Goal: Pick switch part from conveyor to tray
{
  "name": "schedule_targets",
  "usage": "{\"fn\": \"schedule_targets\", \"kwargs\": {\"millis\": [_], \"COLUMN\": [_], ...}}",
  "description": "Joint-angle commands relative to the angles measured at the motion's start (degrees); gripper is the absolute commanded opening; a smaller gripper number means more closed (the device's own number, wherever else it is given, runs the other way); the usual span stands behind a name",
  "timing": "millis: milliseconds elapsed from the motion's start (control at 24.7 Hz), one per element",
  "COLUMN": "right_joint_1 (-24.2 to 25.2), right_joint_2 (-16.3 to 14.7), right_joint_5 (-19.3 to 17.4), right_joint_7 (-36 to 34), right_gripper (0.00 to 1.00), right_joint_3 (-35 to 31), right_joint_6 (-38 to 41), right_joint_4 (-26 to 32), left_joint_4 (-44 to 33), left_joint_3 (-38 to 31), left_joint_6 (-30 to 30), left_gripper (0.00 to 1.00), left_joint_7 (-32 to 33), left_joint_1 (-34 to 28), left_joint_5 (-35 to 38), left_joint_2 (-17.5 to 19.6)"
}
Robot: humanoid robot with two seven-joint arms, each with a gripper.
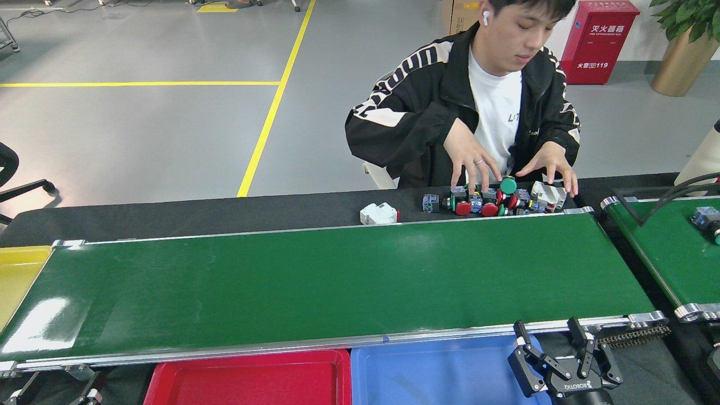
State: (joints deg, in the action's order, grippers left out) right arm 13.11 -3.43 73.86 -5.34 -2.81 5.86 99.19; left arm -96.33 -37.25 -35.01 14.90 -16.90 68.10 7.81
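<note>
Grey shop floor behind; conveyor (337,281) bare, switch parts (495,201) heaped on black cloth past its far rail under a person's hands (472,160); right gripper (554,351) open at blue tray's right edge, left partly seen; parts probably light, rigid, smooth plastic—grasp across the squarish body.

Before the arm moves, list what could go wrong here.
The person's hands are in the switch parts pile at the conveyor edge; reaching there might strike them. The belt is bare, so a grab now would likely close on nothing. The open right pincer is at the blue tray's right edge.
</note>
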Motion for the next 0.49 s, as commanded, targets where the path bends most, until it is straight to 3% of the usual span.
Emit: {"fn": "schedule_targets", "kwargs": {"millis": [0, 445], "right_joint_1": [-0.2, -0.1], "right_joint_2": [0.3, 0.3], "right_joint_5": [0.3, 0.3], "right_joint_7": [0.0, 0.8], "right_gripper": [1.00, 1.00], "right_joint_3": [0.0, 0.1], "right_joint_6": [-1.1, -1.2], "right_joint_4": [1.3, 1.5], "left_joint_4": [-0.6, 0.6], "left_joint_3": [-0.5, -1.2], "left_joint_6": [-0.2, 1.5], "left_gripper": [1.00, 1.00], "left_joint_7": [-0.5, -1.8], "left_joint_1": [0.3, 0.5], "left_joint_5": [-0.7, -5.6], "left_joint_2": [0.5, 0.2]}}
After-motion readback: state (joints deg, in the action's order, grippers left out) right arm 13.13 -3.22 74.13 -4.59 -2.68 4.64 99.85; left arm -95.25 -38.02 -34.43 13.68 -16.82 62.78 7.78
